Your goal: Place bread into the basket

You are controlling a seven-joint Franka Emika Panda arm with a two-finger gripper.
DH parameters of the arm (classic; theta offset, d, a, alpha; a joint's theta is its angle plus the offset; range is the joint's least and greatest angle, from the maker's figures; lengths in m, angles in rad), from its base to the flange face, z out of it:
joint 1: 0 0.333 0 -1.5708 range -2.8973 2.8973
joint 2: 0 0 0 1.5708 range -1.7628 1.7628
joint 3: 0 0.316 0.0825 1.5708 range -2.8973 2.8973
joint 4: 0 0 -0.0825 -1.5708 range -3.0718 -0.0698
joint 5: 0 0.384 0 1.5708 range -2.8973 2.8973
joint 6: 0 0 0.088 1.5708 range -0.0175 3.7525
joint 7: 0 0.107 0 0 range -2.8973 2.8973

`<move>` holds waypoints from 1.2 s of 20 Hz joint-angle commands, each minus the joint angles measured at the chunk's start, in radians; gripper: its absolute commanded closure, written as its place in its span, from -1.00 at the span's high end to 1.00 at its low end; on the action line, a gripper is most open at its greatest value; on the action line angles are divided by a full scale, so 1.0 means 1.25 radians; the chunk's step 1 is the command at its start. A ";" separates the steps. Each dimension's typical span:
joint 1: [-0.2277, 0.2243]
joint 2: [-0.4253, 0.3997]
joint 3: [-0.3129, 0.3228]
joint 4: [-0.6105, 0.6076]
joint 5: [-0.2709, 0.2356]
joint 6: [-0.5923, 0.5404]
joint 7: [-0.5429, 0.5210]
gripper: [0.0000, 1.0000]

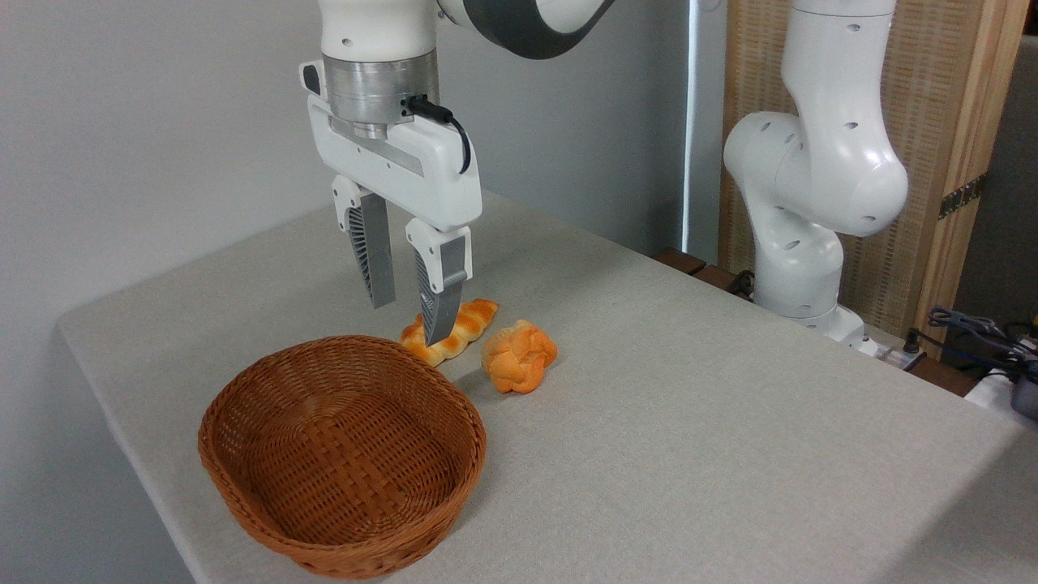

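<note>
On the left I had the basket, empty, standing near the front-left edge of the table, with its far rim just beside the bread. The gripper hung above the bread with its fingers spread and nothing between them; the right finger covered the middle of the loaf in my view, so I could not tell if it touched the crust or was only in front of it. The bread lay flat on the table, behind the basket, slanted from near-left to far-right. To grasp it well, I judged that I should come straight down with one finger on each long side, near the middle, and close softly, because the loaf looked soft and could bend or slip at its thin ends. Just right of the loaf sat a round bun, close to it but apart as far as I could see, so the right finger had little room there. Further right the table was free until the arm base. The way to the basket was short; I only needed to lift over the rim.
</note>
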State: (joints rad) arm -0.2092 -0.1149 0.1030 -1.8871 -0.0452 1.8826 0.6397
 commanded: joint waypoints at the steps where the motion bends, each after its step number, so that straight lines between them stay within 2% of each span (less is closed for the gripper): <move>1: -0.006 0.000 0.008 0.011 -0.004 -0.015 -0.011 1.00; 12: -0.007 -0.003 0.002 0.004 -0.004 -0.016 -0.012 1.00; 16: -0.020 -0.005 0.000 -0.017 -0.004 -0.026 -0.014 1.00; 24: -0.114 -0.046 -0.003 -0.157 -0.006 -0.026 -0.031 1.00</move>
State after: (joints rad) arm -0.3144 -0.1299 0.0934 -2.0108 -0.0462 1.8583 0.6152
